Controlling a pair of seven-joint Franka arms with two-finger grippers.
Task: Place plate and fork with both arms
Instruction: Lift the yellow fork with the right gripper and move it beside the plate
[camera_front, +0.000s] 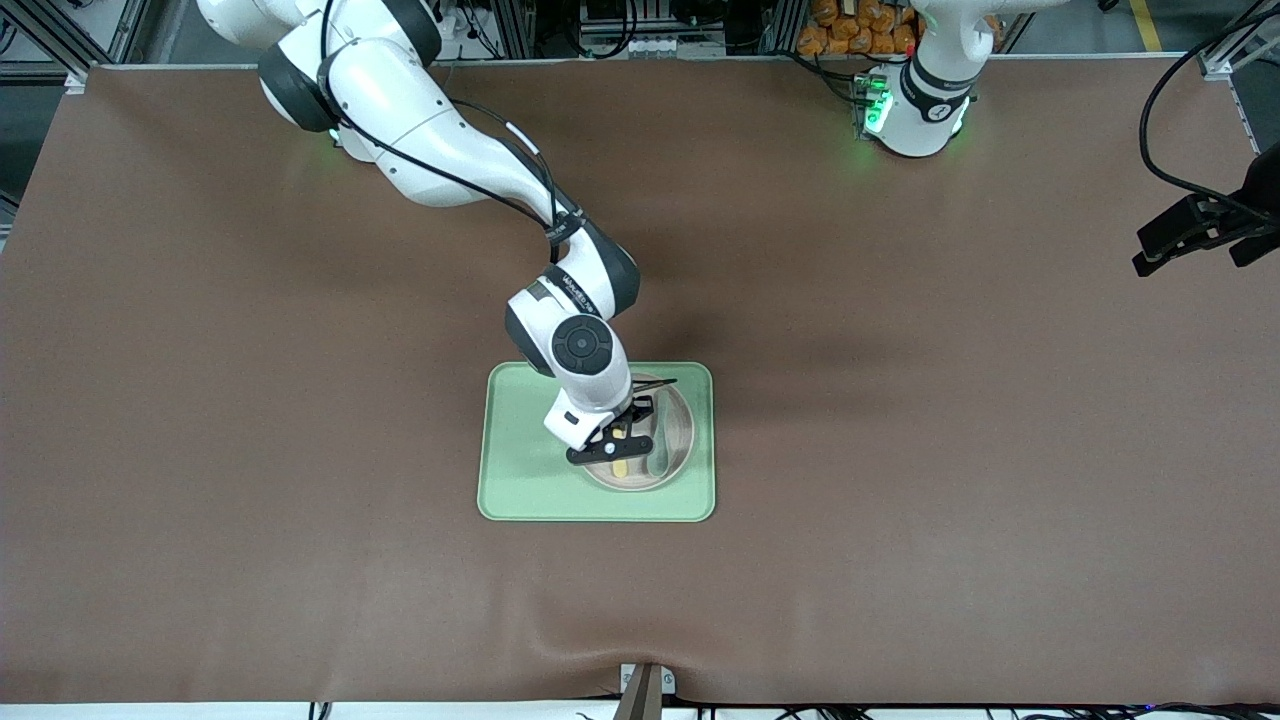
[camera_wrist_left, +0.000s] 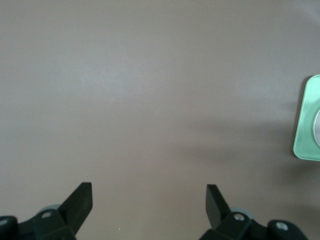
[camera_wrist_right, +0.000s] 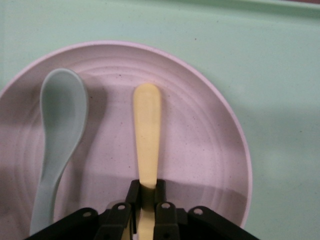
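Right pincer pinching fork on plate, brown tabletop.

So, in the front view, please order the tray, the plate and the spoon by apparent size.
1. tray, clearly largest.
2. plate, partly covered by the right gripper, which is shut on the fork.
3. spoon, smallest.

A robotics lab: two white arms mounted at a brown-covered bench, aluminium framing and trailing black cables around its edges.
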